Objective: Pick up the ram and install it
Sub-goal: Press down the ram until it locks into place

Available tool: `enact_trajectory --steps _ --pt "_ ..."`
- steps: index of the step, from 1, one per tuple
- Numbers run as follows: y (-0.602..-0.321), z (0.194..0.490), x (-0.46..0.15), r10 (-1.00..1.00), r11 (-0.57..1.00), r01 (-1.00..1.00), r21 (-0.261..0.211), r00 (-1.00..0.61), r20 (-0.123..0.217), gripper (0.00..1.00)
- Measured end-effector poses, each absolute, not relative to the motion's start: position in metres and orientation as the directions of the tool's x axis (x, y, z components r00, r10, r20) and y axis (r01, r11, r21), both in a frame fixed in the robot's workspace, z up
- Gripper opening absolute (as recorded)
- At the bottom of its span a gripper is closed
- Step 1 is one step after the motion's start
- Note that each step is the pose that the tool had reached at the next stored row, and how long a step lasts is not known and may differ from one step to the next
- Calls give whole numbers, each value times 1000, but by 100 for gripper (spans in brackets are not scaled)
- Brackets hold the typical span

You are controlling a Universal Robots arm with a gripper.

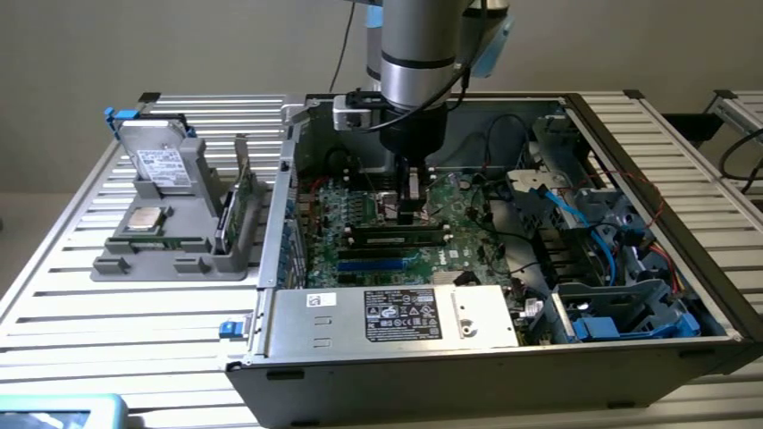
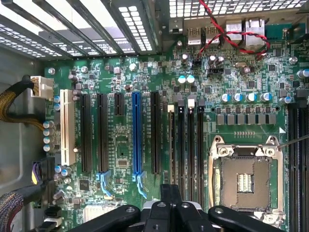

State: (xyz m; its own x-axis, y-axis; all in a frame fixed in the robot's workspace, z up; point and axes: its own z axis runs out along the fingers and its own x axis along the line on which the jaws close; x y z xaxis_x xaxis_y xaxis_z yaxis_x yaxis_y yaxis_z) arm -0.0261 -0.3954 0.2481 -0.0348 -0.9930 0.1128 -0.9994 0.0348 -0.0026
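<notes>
Ram (image 1: 398, 238) in slot — under gripper (image 1: 412, 214)

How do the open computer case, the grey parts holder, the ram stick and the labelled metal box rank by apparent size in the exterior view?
1. Computer case
2. Grey parts holder
3. Labelled metal box; nearer the camera, so its place against the holder is unsure
4. Ram stick

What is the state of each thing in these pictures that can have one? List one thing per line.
Computer case: open, side panel off.
Gripper: shut, lowered into the case over the memory slots.
Ram: lying along a memory slot just under the gripper; cannot tell if fully seated.
Processor socket: empty.
Blue expansion slot: empty.
Hard drive: standing in the grey holder.
Expansion card: upright in the same holder.
</notes>
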Motion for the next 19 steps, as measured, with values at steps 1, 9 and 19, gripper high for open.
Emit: enact_trajectory --steps 1,9,19 --pt "-395 248 -26 -993 35 -999 -3 -35 113 11" --pt "-395 248 -26 -990 87 -996 -2 -86 113 11" --pt "-395 247 -26 -966 234 -972 -2 -233 111 11"
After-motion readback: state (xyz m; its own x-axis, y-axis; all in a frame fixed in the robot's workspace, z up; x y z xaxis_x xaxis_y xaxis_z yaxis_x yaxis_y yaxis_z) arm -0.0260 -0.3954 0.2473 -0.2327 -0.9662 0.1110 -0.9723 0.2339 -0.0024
